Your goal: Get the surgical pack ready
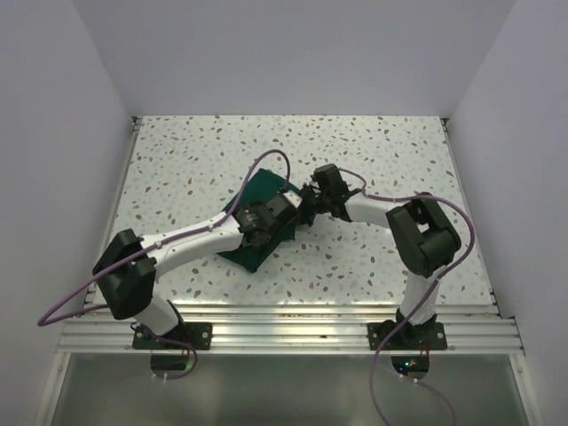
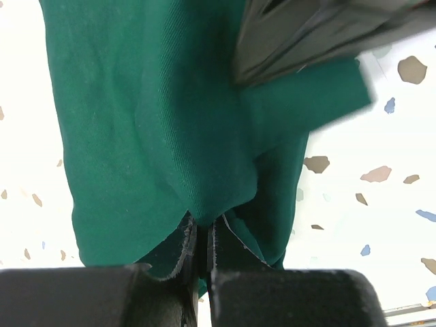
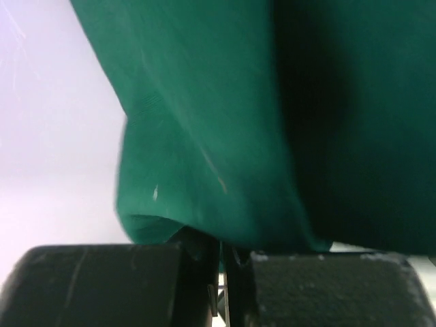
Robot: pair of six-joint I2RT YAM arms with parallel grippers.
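Aluminium rail (image 1: 284,330) nearest; speckled tabletop (image 1: 195,160) bearing surgical pack (image 1: 269,189); plain white walls (image 1: 293,53)

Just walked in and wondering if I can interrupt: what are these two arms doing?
Both arms are handling the green surgical pack, a folded cloth bundle near the middle of the speckled table. The left pincer is shut on a fold at the cloth's edge. The right pincer is shut on the cloth too, and the two wrists meet close together over the bundle. It looks like mid-fold work, with the pack not yet let go.
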